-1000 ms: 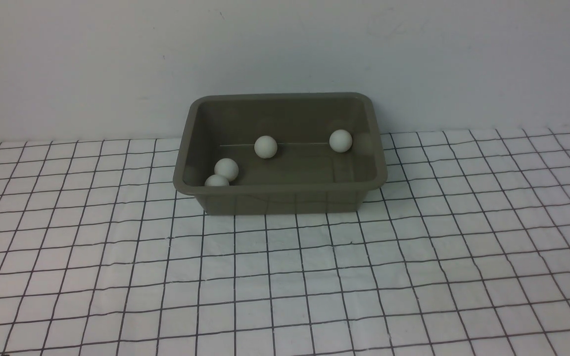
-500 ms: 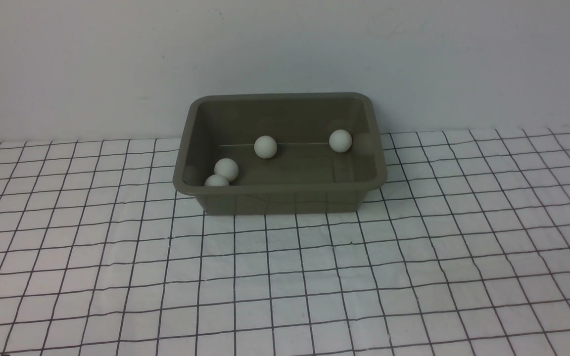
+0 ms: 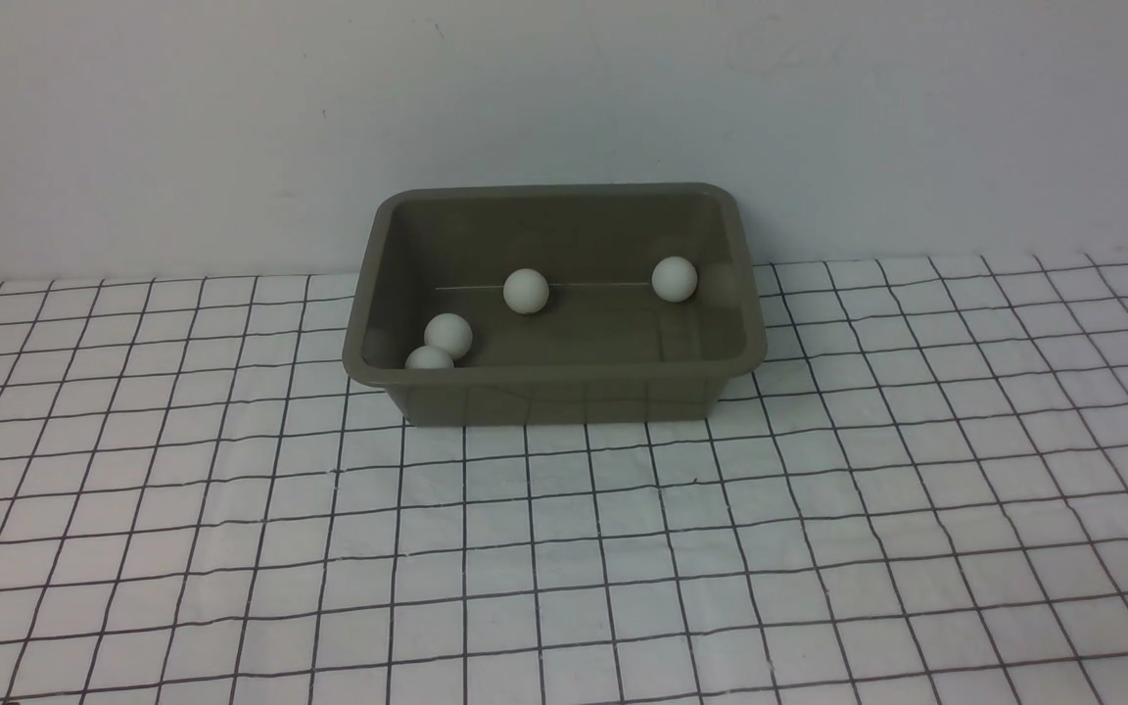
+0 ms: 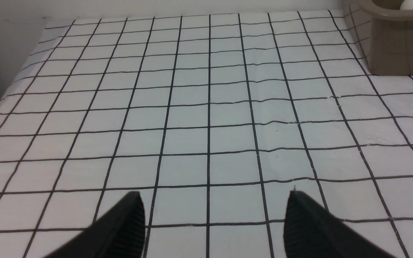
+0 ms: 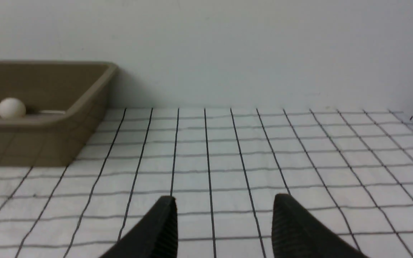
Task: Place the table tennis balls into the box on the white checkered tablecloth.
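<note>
Front view: neither arm appears. One olive-grey box [image 3: 554,377] stands on the white checkered tablecloth [image 3: 564,548] near the wall, holding four table tennis balls [image 3: 526,291]; the nearest, at the box's left front corner, is half hidden by the rim. Wrist views: the left gripper [image 4: 213,218] and right gripper [image 5: 224,222] show only their dark fingertips, cut off by the frame edge, spread apart over bare cloth with nothing between them. Each wrist view catches one ball, partly masked by the rim.
</note>
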